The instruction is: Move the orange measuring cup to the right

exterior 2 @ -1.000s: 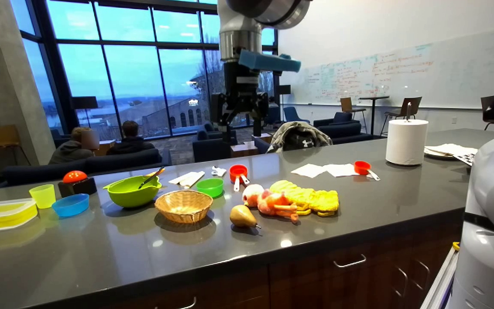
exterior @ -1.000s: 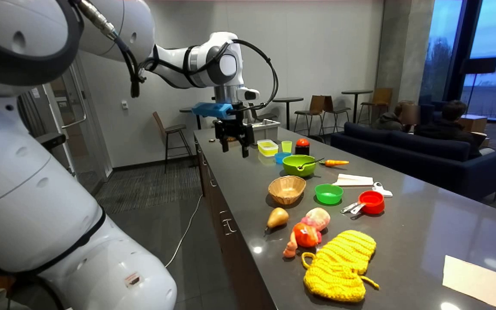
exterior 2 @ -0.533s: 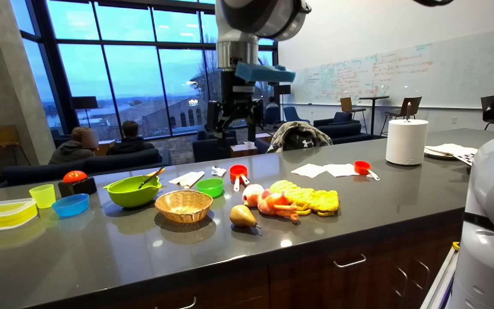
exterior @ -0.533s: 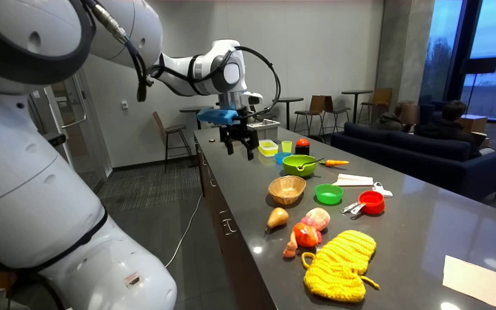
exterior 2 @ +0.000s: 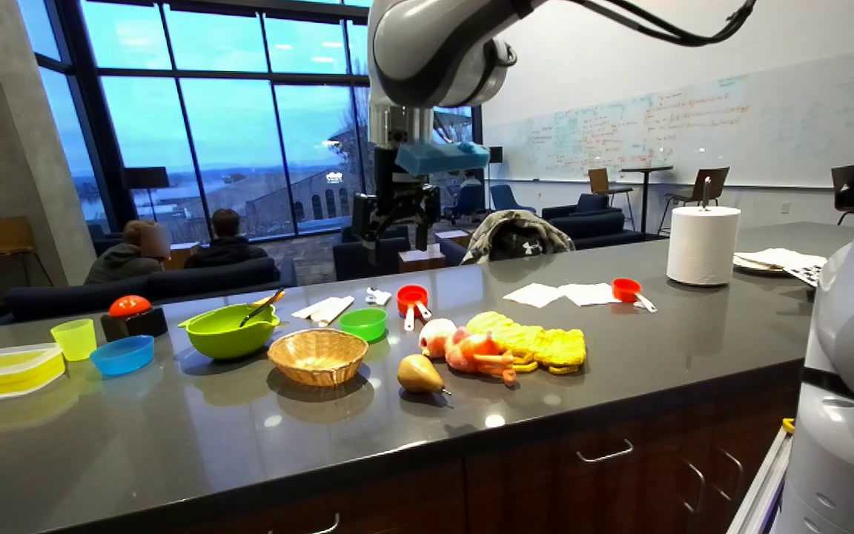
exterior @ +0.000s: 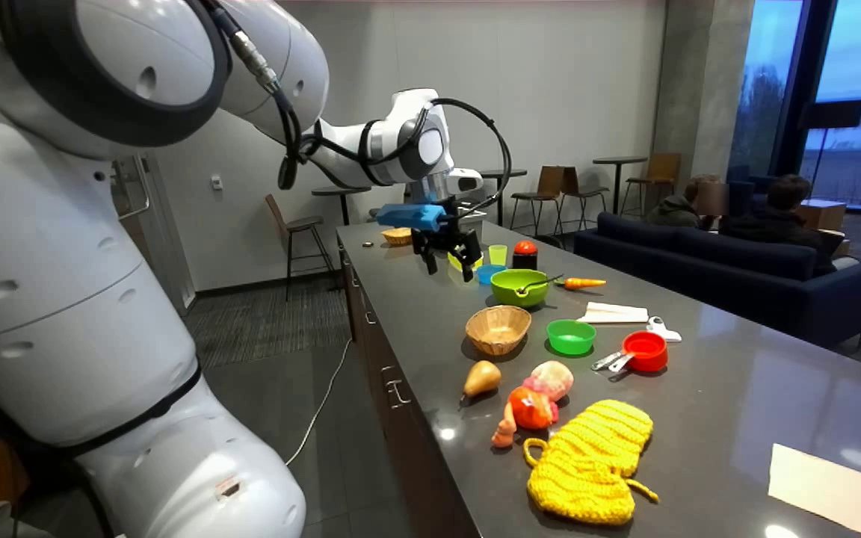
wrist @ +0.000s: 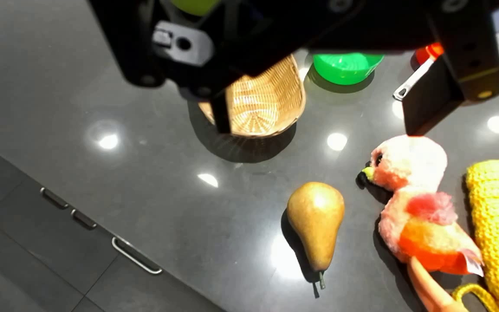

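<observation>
Red-orange measuring cup plastic shows on the counter in an exterior view [exterior: 650, 359], with two pale flat handles side by side, as of two nested cups. In the wrist view part of this cup pair [wrist: 421, 56] peeks out behind a finger. A separate cup of like colour [exterior 2: 626, 291], with one pale handle, stands by white paper sheets near the paper roll. Which one is the orange measuring cup I cannot tell. My gripper [exterior: 449, 270] hangs well above the counter, fingers pointing down, apart from every cup. It is open, with nothing between its fingertips [wrist: 222, 119].
Below lie a wicker basket [exterior 2: 317, 357], a green bowl [exterior 2: 364, 324], a pear [wrist: 316, 221], a plush bird [wrist: 418, 216] and a yellow knitted piece [exterior: 595, 463]. Farther off stand a lime bowl [exterior: 520, 288], a blue bowl [exterior 2: 123, 356] and a paper towel roll [exterior 2: 703, 245].
My arm has come down, and the gripper has shifted rightward in an exterior view and slightly left in another. The jaws have stayed open. Nothing on the counter has moved.
</observation>
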`<move>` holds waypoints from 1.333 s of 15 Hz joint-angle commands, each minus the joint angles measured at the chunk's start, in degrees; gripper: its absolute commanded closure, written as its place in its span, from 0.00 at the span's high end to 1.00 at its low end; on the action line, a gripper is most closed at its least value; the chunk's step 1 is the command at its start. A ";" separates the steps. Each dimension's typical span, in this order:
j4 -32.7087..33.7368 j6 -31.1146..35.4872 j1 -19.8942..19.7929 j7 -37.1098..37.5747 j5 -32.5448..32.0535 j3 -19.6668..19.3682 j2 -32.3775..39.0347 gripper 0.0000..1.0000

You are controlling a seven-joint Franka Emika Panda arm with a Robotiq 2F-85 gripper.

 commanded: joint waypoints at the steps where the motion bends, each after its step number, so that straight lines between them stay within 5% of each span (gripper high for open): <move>1: 4.48 2.49 -0.74 -0.30 -2.41 -1.33 5.62 1.00; 14: 16.55 4.74 -3.46 1.20 -8.50 -8.37 17.29 1.00; 16: 18.43 2.65 -3.92 -1.68 -5.54 -9.09 18.47 1.00; 20: 17.12 4.09 -3.67 -0.81 -6.36 -9.51 18.28 1.00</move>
